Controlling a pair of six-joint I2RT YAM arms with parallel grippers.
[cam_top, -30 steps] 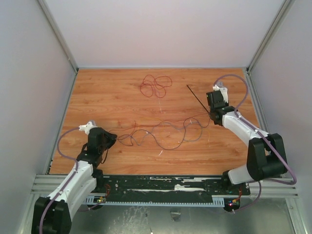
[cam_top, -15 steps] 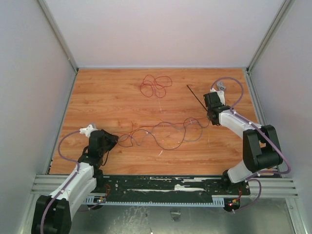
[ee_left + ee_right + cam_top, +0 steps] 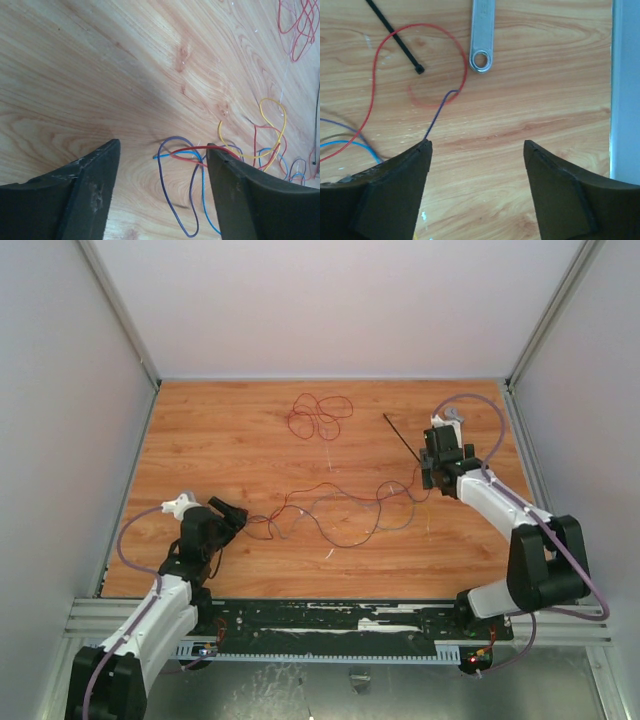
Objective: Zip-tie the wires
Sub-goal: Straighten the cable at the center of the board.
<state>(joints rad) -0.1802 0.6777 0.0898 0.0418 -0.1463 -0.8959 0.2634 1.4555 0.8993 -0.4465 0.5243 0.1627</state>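
In the right wrist view: wrench (image 3: 482, 30) near zip tie (image 3: 395, 37).

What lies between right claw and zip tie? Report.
Right wrist view: a red wire loop and purple wire end lie between the right claw and zip tie.

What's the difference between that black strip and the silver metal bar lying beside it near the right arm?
The zip tie is black and thin; the wrench is silver and much broader. The zip tie lies slanted in the right wrist view, the wrench nearly straight. The zip tie ends in a small head, the wrench in a ring. Both lie flat on the table, unheld.
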